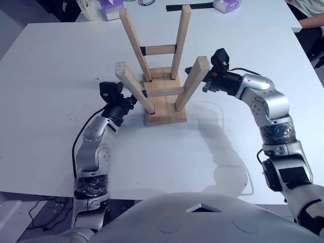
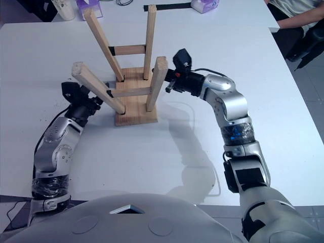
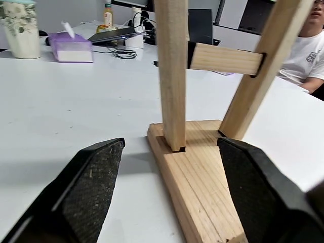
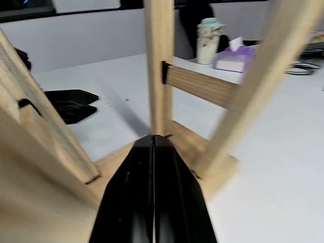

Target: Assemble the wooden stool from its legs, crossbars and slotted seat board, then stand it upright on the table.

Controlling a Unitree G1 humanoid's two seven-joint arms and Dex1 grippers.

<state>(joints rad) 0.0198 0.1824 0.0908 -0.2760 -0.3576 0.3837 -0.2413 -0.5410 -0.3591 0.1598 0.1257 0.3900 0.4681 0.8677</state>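
The wooden stool stands upside down mid-table: its slotted seat board lies flat and the legs point up. Two crossbars join the leg pairs. My left gripper is open, low at the base of the near left leg; in the left wrist view its fingers spread wide on either side of a leg. My right gripper is shut with nothing in it, its tips in the gap between the two right legs. The right wrist view has the closed fingers pointing at the seat board.
A purple tissue box and a patterned cup stand at the far edge, with a black strip and another tissue pack to the right. White table spreads wide on both sides and in front.
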